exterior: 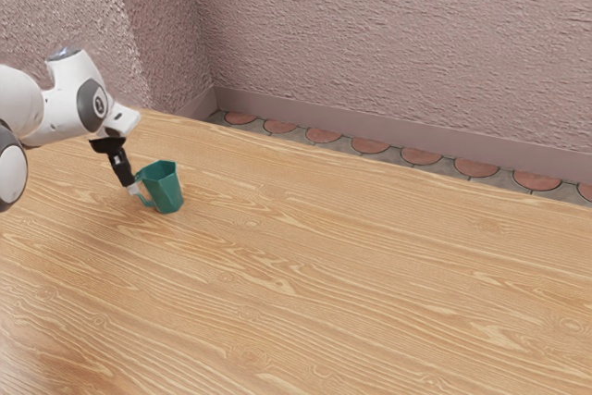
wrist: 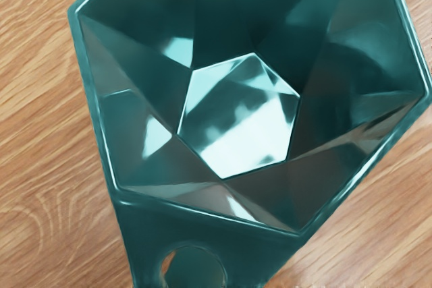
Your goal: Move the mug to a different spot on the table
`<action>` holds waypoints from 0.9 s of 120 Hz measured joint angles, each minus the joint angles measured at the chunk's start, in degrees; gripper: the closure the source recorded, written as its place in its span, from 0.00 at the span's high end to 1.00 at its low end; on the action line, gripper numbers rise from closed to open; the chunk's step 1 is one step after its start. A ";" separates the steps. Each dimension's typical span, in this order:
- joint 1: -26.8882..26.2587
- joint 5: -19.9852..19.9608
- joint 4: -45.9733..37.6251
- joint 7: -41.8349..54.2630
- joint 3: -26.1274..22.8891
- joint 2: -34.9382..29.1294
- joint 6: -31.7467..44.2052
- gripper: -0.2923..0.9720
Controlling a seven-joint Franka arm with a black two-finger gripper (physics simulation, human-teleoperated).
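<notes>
Exterior view | mug (exterior: 163, 187) on table (exterior: 370, 265), far at the exterior view's left | gripper (exterior: 127, 180) at its handle side | claw open or closed: cannot tell | progress: early, mug seems not lifted, move still to do

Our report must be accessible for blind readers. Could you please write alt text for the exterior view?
A white robot arm reaches in from the exterior view's left, its black gripper at the handle side of a dark green faceted mug on a light wooden table. Behind the table stands a rough pinkish wall.
</notes>
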 joint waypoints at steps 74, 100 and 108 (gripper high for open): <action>0.44 -8.62 -1.47 9.17 -0.12 2.09 6.03 0.59; 0.44 -10.78 -1.62 11.07 -0.12 2.35 6.36 0.44; 0.44 -11.48 -1.71 11.56 -0.09 2.38 6.42 0.38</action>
